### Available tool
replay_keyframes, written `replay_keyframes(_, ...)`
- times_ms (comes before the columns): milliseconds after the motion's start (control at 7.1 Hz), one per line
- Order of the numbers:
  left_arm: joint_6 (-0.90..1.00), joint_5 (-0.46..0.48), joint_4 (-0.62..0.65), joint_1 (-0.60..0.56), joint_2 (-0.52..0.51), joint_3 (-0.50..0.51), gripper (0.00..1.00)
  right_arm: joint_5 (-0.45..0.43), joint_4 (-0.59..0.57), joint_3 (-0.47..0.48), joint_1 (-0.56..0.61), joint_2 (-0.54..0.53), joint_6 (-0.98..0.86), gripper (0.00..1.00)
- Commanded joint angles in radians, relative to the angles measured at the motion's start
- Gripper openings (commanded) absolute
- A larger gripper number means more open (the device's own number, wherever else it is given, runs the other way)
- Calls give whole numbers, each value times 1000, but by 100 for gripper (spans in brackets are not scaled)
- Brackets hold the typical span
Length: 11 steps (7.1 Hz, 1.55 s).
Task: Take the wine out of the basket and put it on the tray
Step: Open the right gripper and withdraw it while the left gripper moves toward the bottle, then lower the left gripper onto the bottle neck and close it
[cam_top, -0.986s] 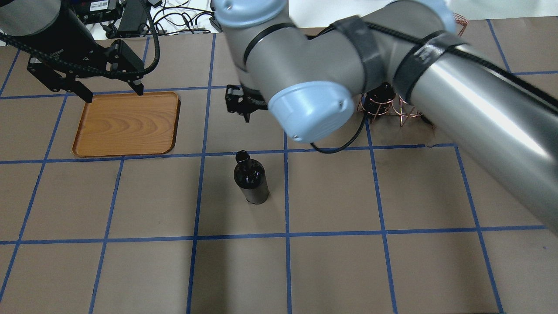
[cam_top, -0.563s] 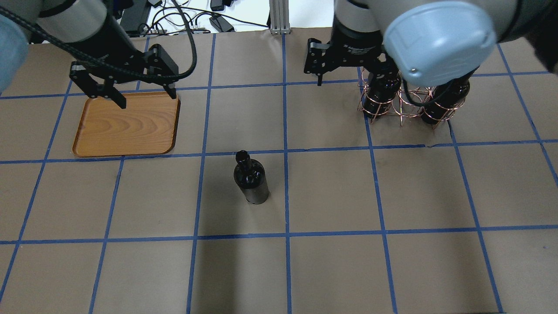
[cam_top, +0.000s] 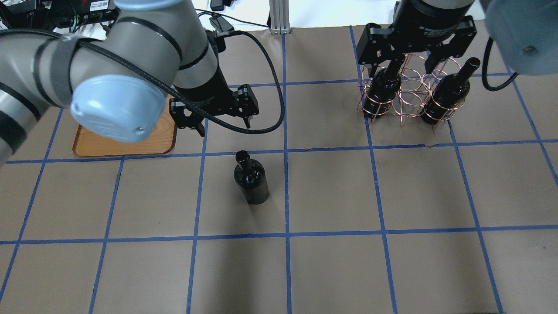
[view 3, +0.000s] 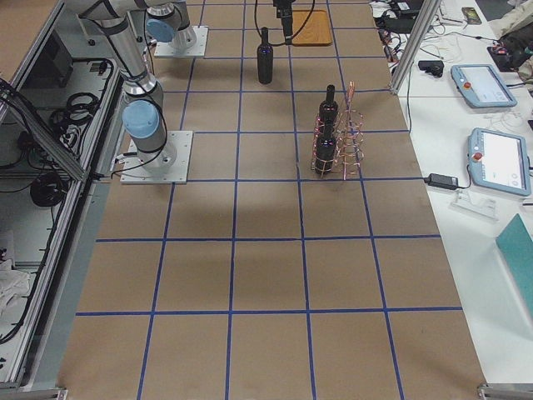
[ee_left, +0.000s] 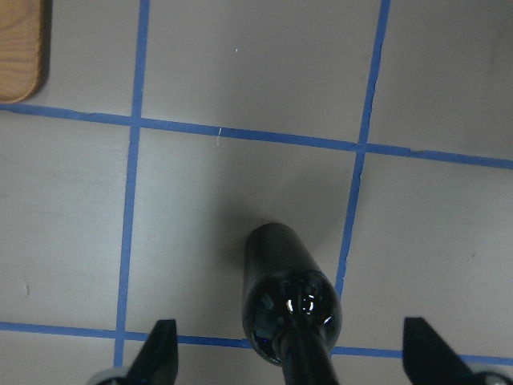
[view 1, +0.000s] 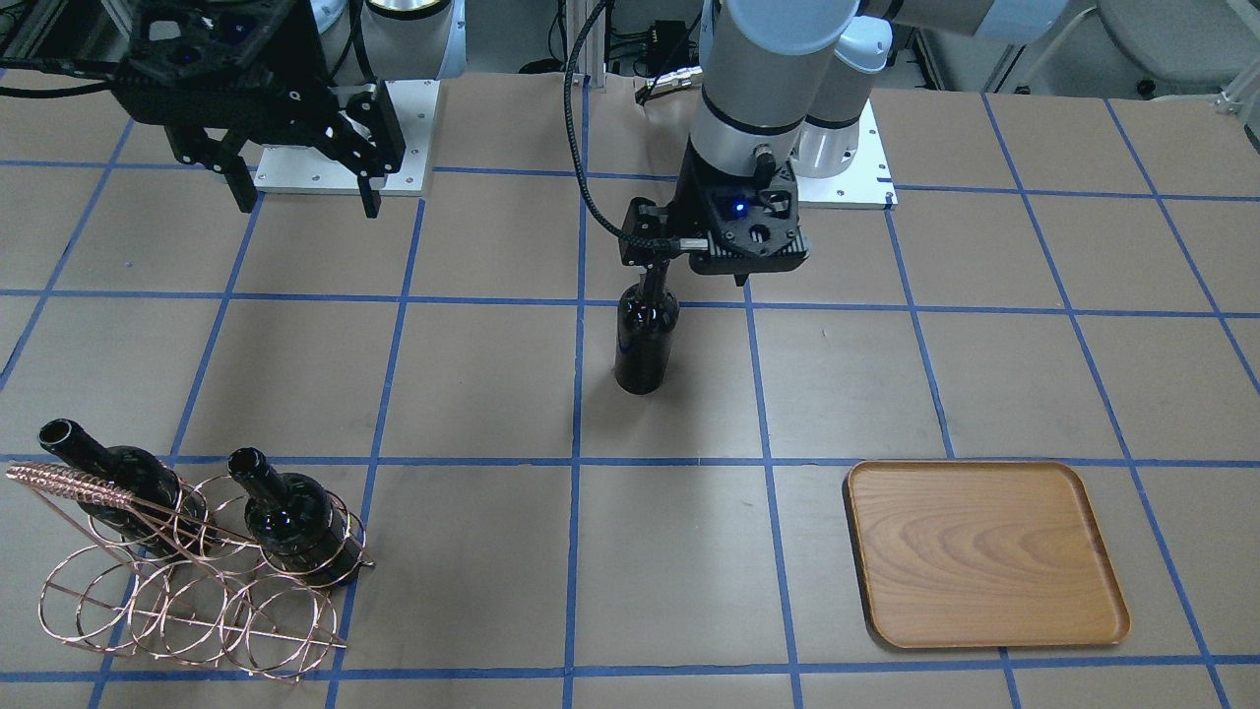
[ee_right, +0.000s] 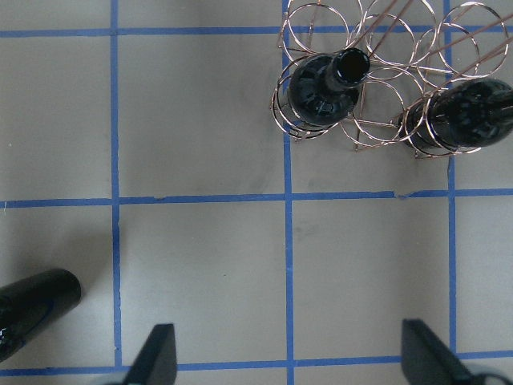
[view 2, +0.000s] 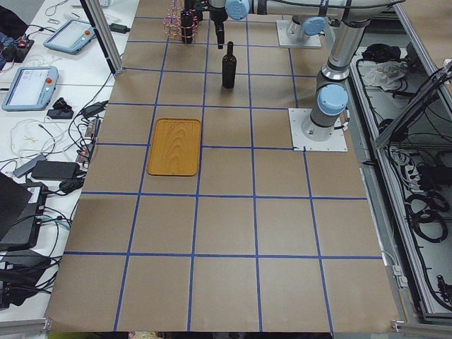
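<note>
Left tool (cam_top: 225, 129), released, now off the tray (cam_top: 130, 146), near the wine (cam_top: 251, 181); right tool (cam_top: 400, 73), released, above the basket (cam_top: 403, 104).

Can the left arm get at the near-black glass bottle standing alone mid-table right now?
Probably yes: the open left gripper hangs over the lone near-black glass wine bottle, its neck between the fingers in the wrist view; nothing blocks it.

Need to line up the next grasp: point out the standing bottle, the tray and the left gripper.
standing bottle (cam_top: 251, 184), overhead exterior view, on its glossy body below the shoulder.
tray (view 1: 984, 551), exterior front-facing view, on its bare wooden floor.
left gripper (cam_top: 225, 129), overhead exterior view, midway between its open fingertips.
</note>
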Motion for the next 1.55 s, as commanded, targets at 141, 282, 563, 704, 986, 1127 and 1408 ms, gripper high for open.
replay_keyframes(141, 36, -5, 24, -24, -28, -30, 100, 114, 2, 7, -35, 9, -8, 100)
replay_keyframes(282, 40, -15, 11, -23, -34, -30, 100, 119, 8, 5, -39, 19, -41, 100)
replay_keyframes(563, 34, -37, -54, -26, -43, -30, 99, 59, 19, 14, -39, 21, -114, 100)
replay_keyframes(704, 38, -46, -61, -24, -46, -30, 99, 34, 33, 10, -41, 7, -114, 100)
replay_keyframes(986, 38, -75, -75, -24, -55, -30, 87, 30, 114, 11, -42, 9, -117, 100)
replay_keyframes(1127, 43, -71, -76, -24, -55, -30, 60, 44, 114, 13, -41, 7, -117, 100)
replay_keyframes(1408, 52, -71, -85, -21, -55, -27, 10, 33, 111, 16, -39, 15, -118, 100)
